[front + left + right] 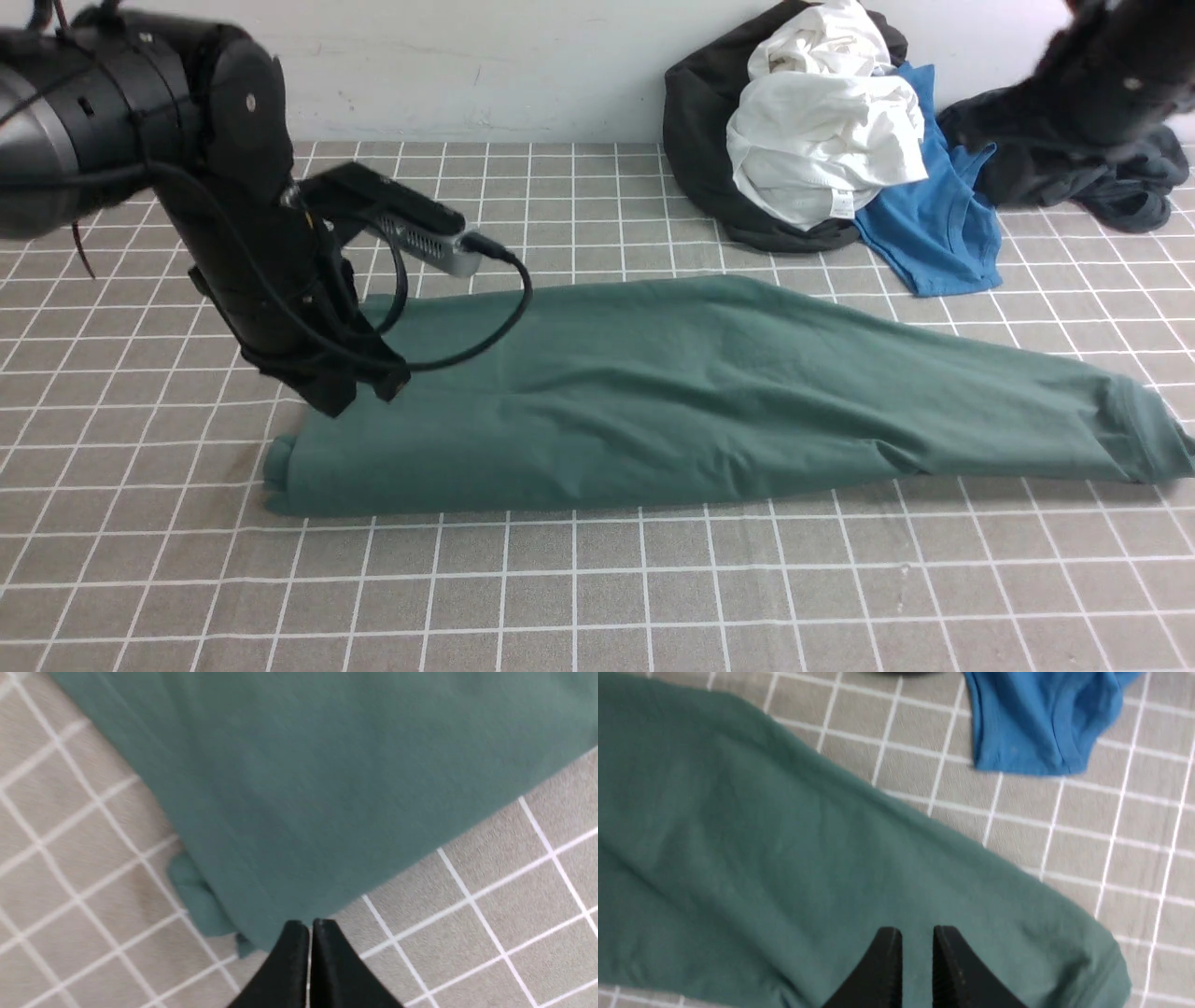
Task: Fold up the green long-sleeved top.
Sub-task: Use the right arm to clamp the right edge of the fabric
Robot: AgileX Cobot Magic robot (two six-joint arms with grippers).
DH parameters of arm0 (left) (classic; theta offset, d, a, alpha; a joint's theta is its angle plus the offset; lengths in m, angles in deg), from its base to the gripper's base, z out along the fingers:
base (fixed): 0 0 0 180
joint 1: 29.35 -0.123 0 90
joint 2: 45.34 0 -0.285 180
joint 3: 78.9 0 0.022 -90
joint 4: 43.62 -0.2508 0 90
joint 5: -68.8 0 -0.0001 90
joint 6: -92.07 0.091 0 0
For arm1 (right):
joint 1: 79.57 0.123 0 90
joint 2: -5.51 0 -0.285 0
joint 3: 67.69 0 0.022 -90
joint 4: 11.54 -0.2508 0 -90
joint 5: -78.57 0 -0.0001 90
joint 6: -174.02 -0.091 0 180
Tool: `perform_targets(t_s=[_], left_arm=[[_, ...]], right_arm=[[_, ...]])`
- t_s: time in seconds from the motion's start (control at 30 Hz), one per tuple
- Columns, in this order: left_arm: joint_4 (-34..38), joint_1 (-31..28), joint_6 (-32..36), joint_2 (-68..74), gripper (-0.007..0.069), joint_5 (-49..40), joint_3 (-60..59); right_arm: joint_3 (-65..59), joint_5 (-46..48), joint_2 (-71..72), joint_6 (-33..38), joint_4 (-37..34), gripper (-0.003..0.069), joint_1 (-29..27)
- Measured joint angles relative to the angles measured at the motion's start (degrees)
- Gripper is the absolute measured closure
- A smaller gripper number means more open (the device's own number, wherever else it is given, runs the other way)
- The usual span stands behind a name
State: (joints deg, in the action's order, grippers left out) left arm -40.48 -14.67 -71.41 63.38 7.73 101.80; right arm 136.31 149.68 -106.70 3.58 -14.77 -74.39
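The green long-sleeved top (700, 392) lies in a long, narrow folded band across the checked table, its cuffed end at the far right. My left gripper (364, 387) hangs over the band's left end. In the left wrist view the left gripper (309, 924) is shut with nothing in it, just off the corner of the green top (303, 788). My right arm (1111, 84) is raised at the back right, blurred. In the right wrist view the right gripper (917, 931) stands narrowly open, well above the green top (761, 858), with nothing between its fingers.
A pile of clothes sits at the back against the wall: a white garment (822, 140) on a dark grey one (700, 140), a bright blue T-shirt (934, 215) and another dark garment (1120, 187). The blue T-shirt (1031, 723) lies just beyond the green band.
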Motion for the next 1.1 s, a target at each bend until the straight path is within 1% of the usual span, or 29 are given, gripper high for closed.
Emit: perform_targets(t_s=[0.03,0.07,0.1,0.17,0.27,0.3,0.37,0.43,0.5,0.53,0.57,0.6,0.73,0.77,0.83,0.93,1.1], left_arm=[[0.67,0.00,0.03,0.38,0.0632,2.05,-2.56],[0.85,0.00,0.03,0.55,0.0632,2.63,-3.20],[1.27,0.00,0.07,1.38,0.0632,4.79,-5.47],[1.41,0.00,0.07,2.75,0.0632,6.43,-6.73],[1.46,0.00,0.07,4.80,0.0631,7.87,-7.16],[1.46,0.00,0.07,6.20,0.0631,8.31,-7.16],[1.46,0.00,0.07,7.04,0.0631,8.57,-7.16],[1.46,0.00,0.07,8.82,0.0631,8.84,-7.16],[0.85,0.00,0.27,9.60,0.0631,9.02,-7.16],[0.44,0.00,0.27,9.71,0.0631,9.08,-7.09],[0.44,0.00,0.32,9.67,0.0631,9.09,-7.09],[-0.54,0.00,0.39,9.92,0.0631,9.14,-7.04],[-0.76,-0.94,0.39,10.17,0.0631,9.14,-6.87],[-0.69,-1.05,0.39,10.17,0.0631,9.20,-6.81],[-0.39,-2.44,0.39,10.24,0.0631,9.40,-6.69],[-0.18,-4.88,0.39,10.36,0.0631,10.08,-6.58],[2.17,-7.10,0.39,10.44,0.0631,10.22,-6.57]], right_arm=[[-5.13,-1.04,3.10,-0.06,0.00,0.0561,-1.63],[-6.57,-1.55,3.93,-0.06,0.00,0.0561,-2.12],[-12.29,-4.33,7.20,-0.12,0.05,0.0561,-4.26],[-18.97,-7.53,9.76,-0.17,0.05,0.0561,-6.58],[-26.34,-11.04,10.69,-0.17,0.05,0.0561,-9.32],[-30.16,-13.55,10.33,-0.24,0.05,0.0561,-11.10],[-31.74,-15.01,9.93,-0.47,0.05,0.0557,-12.16],[-34.85,-18.13,7.78,-1.23,0.18,0.0529,-14.50],[-35.34,-20.14,6.17,-1.47,0.18,0.0494,-15.72],[-35.34,-21.41,4.99,-1.53,0.18,0.0456,-16.53],[-35.34,-21.41,4.81,-1.53,0.18,0.0448,-16.68],[-35.34,-23.30,3.12,-1.92,-0.04,0.0384,-17.73],[-35.34,-24.96,-0.29,-3.64,-0.81,0.0198,-18.67],[-35.34,-25.02,-0.60,-3.74,-0.88,0.0181,-18.67],[-35.34,-26.16,-1.93,-4.28,-1.78,0.0108,-18.67],[-35.12,-28.26,-3.13,-4.85,-2.62,0.0050,-18.67],[-32.34,-29.19,-4.83,-6.20,-3.94,0.0046,-18.67]])
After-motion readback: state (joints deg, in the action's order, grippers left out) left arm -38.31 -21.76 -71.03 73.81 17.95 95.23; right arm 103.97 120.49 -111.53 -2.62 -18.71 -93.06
